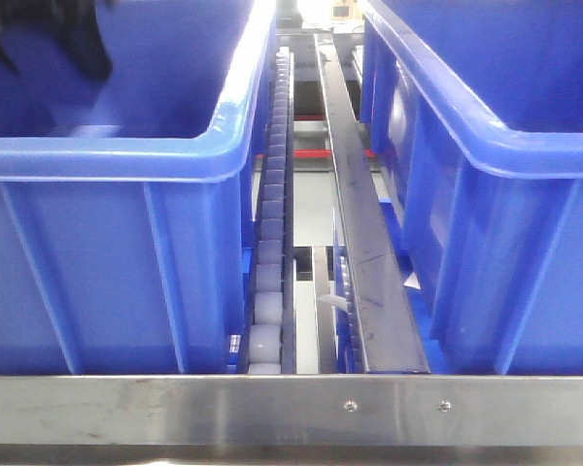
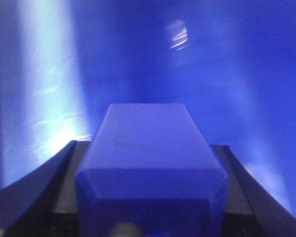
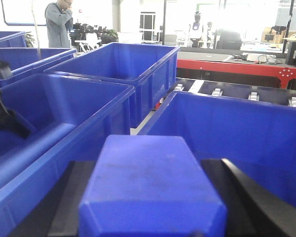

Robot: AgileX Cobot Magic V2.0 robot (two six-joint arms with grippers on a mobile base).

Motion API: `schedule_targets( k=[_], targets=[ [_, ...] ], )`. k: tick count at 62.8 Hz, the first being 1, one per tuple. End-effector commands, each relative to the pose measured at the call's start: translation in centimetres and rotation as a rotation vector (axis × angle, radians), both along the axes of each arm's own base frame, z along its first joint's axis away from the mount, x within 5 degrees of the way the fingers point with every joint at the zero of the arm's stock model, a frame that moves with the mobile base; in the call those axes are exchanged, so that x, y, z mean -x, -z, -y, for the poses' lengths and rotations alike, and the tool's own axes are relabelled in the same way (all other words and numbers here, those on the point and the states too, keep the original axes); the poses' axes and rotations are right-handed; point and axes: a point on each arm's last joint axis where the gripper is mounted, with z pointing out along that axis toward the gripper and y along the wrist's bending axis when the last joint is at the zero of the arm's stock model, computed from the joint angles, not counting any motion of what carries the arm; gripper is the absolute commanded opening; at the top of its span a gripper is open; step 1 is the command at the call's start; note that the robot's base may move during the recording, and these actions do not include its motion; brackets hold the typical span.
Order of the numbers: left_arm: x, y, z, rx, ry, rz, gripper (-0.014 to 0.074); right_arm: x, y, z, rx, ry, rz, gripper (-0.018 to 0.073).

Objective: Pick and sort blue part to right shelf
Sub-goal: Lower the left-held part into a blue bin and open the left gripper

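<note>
In the left wrist view the solid blue body of my left gripper [image 2: 147, 145] shows between its black fingers, which are apart with no part seen held. Blurred blue bin wall surrounds it on all sides. In the right wrist view my right gripper [image 3: 149, 163], with no part seen in it, is held above the blue bins [image 3: 227, 133] of the right shelf. The front view shows the shelf's steel front rail [image 1: 272, 408], and my left arm [image 1: 53, 39] is a dark shape inside the left bin [image 1: 107, 194].
White roller tracks [image 1: 267, 282] and a steel divider bar [image 1: 364, 252] run between the left bin and the right bin [image 1: 496, 194]. More blue bins [image 3: 118, 64] stand behind. A red-edged conveyor [image 3: 237, 66] and a person [image 3: 58, 22] are far back.
</note>
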Motion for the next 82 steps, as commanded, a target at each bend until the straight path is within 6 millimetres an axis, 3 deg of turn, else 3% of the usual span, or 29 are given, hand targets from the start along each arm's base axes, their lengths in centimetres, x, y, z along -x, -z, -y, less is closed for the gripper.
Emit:
schedule_targets(
  k=[1, 12, 24, 30, 42, 54, 67, 72, 82],
  targets=[
    [-1.2, -1.0, -0.6, 0.034, -0.024, 0.072, 0.0263, 0.2, -1.6, 0.0, -0.016, -0.010, 0.104, 0.0211],
    [-2.9, 2.2, -1.3, 0.021, -0.064, -0.018, 0.0263, 0.2, -1.6, 0.0, -0.015, -0.009, 0.103, 0.0211],
    [-3.3, 3.2, -1.2, 0.011, -0.061, -0.041, 0.0277, 0.2, -1.6, 0.0, -0.015, -0.009, 0.102, 0.0211],
    [-3.3, 3.2, -1.2, 0.010, -0.059, -0.039, 0.0354, 0.2, -1.6, 0.0, -0.015, -0.009, 0.102, 0.0211],
    [-3.3, 3.2, -1.2, 0.010, -0.059, -0.039, 0.0612, 0.2, -1.6, 0.0, -0.013, -0.008, 0.098, 0.0211],
    [-2.9, 1.7, -1.4, -0.006, -0.064, -0.046, 0.0630, 0.2, -1.6, 0.0, -0.013, -0.008, 0.098, 0.0211],
    [1.2, -3.9, -1.9, -0.024, -0.014, 0.040, 0.0552, 0.2, -1.5, 0.0, -0.011, -0.006, 0.091, 0.0211],
    [3.9, -5.9, -2.1, -0.008, 0.013, 0.103, 0.0461, 0.2, -1.5, 0.0, -0.010, -0.006, 0.087, 0.0211],
    [9.3, -7.9, -2.9, 0.035, 0.055, 0.218, 0.0233, -0.1, -1.4, -0.2, -0.002, -0.005, 0.072, 0.0211]
  ],
)
